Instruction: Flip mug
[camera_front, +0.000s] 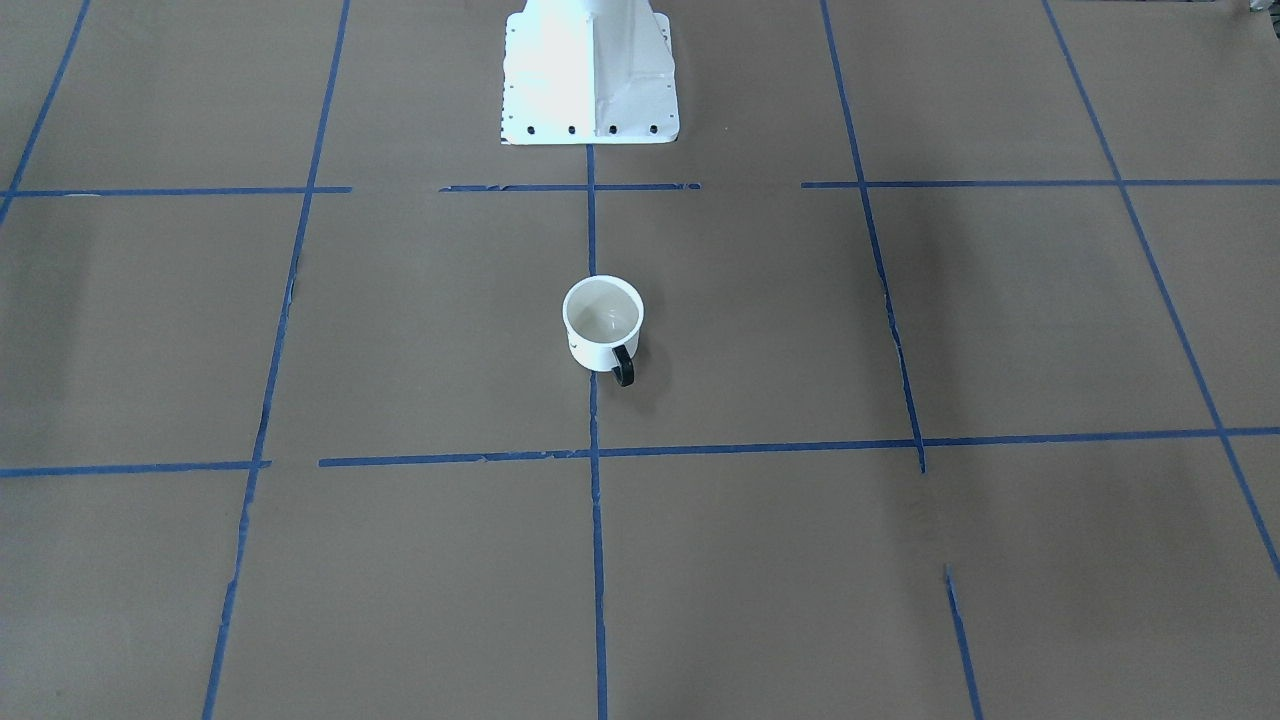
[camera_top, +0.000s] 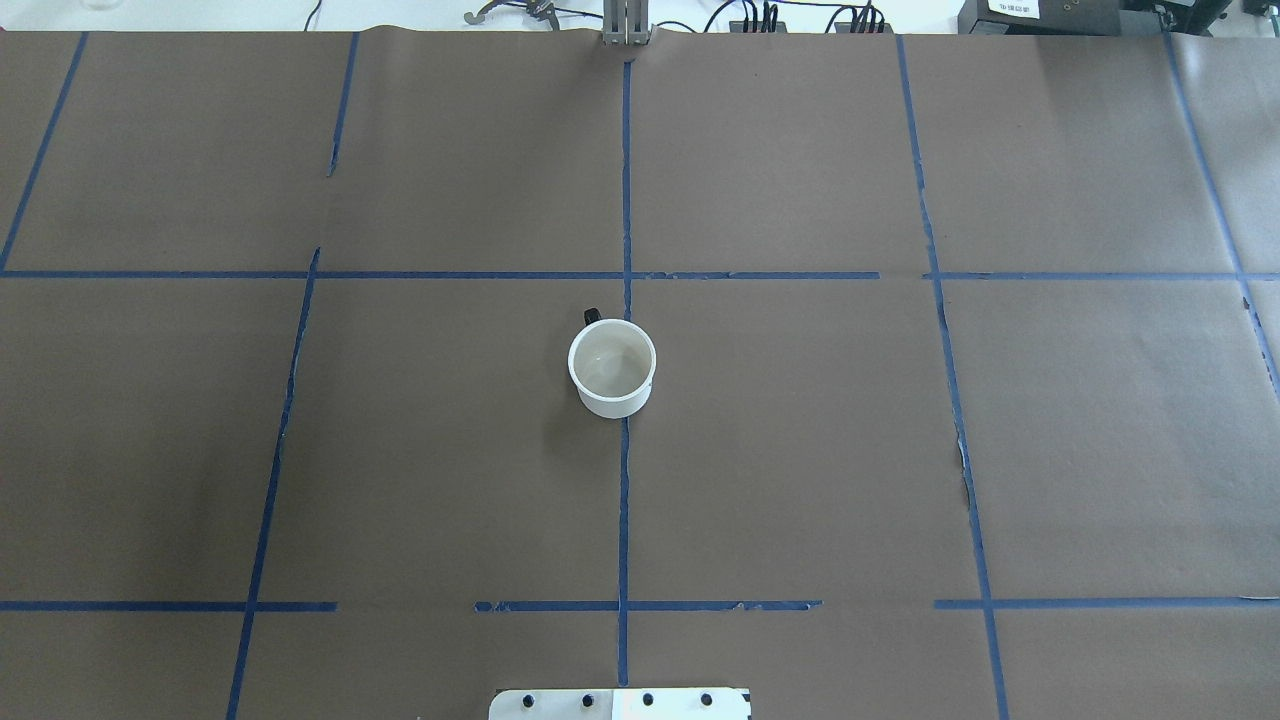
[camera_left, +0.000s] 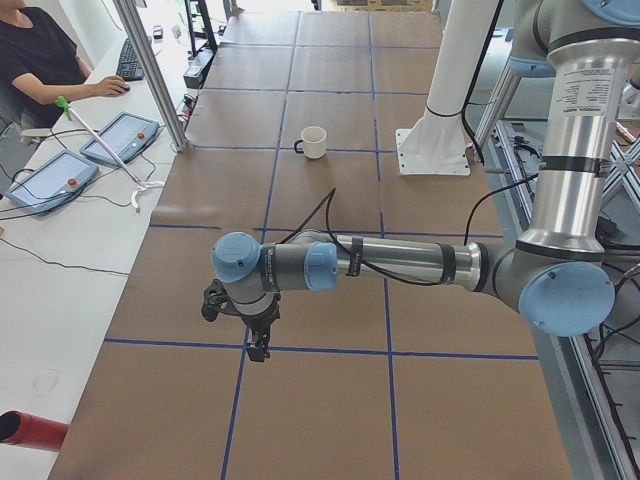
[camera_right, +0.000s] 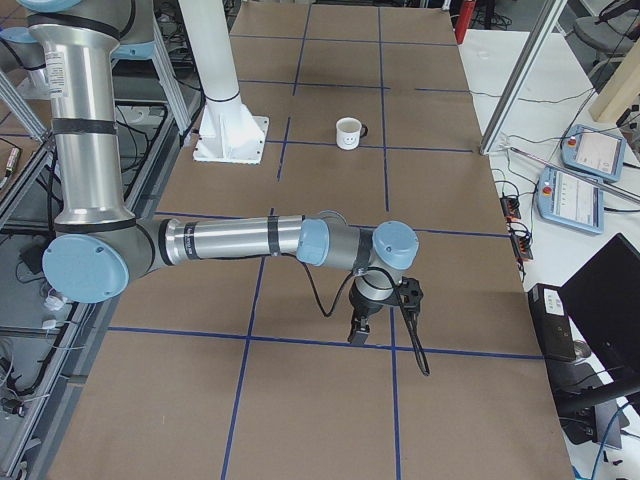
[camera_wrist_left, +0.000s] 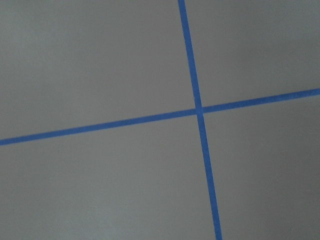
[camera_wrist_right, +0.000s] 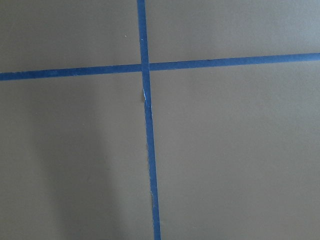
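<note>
The mug (camera_front: 603, 325) stands upright, mouth up, near the middle of the desk (camera_top: 800, 450). It sits over the blue tape line (camera_top: 624, 500) that runs out from the robot's white base (camera_front: 590, 70). Its dark handle (camera_front: 623, 368) points away from the base, toward the far side of the desk. From the right end, a small black smiley face (camera_right: 347, 140) shows on its white side. The inside is pale and nothing shows in it.

Nothing touches the mug. The left arm (camera_left: 400, 265) lies stretched out low over the desk's left end with its jaws pointing down above a crossing of tape lines, well apart from the mug. The right arm (camera_right: 230, 240) does the same over the right end. Both sets of jaws appear only in the side views, so I cannot tell whether either is spread or pressed together. Each wrist camera sees only brown paper and a tape cross (camera_wrist_left: 199, 110).
</note>
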